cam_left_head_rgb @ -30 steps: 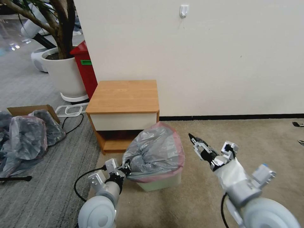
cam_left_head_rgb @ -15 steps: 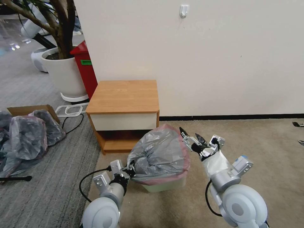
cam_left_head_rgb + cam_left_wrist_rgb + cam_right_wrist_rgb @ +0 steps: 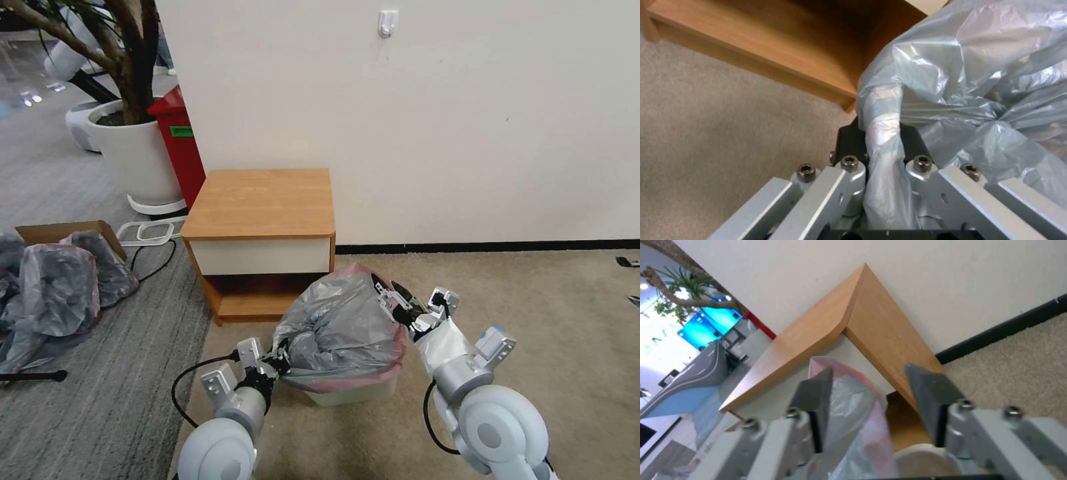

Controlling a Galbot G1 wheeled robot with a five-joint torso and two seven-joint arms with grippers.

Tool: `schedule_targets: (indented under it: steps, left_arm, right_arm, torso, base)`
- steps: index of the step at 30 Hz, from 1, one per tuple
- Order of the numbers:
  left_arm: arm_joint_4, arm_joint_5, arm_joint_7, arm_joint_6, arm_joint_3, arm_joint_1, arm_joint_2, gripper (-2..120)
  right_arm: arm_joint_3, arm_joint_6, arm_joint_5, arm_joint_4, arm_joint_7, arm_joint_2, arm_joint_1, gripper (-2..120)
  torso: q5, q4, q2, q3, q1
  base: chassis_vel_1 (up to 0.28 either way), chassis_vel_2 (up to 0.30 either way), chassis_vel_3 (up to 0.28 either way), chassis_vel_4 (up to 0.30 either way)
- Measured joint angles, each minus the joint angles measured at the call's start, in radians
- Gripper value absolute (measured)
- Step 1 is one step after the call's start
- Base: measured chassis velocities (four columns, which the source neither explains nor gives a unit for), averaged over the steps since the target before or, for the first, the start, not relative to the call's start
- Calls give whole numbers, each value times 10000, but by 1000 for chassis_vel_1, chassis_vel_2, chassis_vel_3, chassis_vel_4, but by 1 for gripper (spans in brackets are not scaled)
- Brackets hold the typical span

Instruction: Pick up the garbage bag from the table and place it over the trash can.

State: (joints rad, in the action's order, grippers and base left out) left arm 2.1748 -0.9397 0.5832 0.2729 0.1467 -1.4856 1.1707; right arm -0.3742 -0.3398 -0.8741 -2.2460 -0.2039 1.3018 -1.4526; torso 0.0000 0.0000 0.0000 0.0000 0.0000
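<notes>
Bag (image 3: 340,327) draped over bin (image 3: 353,393) on carpet before desk (image 3: 260,203); left pincer (image 3: 279,358) clamped on twisted fold, right pincer (image 3: 393,301) half open astride pink rim; film looks light, limp, slippery, tear-prone, so best pinched at doubled rim.

I count one garbage bag (image 3: 340,330), draped over one trash can (image 3: 347,395). I count one table (image 3: 261,203) against the wall. I count two grippers: one left gripper (image 3: 279,358) and one right gripper (image 3: 393,301). I count one red bin (image 3: 177,140), one potted plant (image 3: 130,143), one cardboard box (image 3: 63,231) and one heap of grey bags (image 3: 53,293).
</notes>
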Motion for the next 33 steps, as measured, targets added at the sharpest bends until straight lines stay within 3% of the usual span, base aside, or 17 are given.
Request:
schedule_targets:
  steps: [12,26,33]
  left_arm:
    - [6,25,-25,2,-58,1,45,6]
    - [73,292,-489,-27,-91,-223,90,6]
    - [156,286,-719,-52,-41,-293,76,6]
  right_arm:
    - [-57,38,-24,0,27,-56,-51,0]
    - [-443,-3,-399,42,-479,-398,54,0]
    - [-716,-688,-867,232,-1147,-876,117,0]
  torso:
    - [0,0,0,0,0]
    - [0,0,0,0,0]
    - [1,0,0,0,0]
  base:
    - [0,0,0,0]
    - [0,0,0,0]
    - [0,0,0,0]
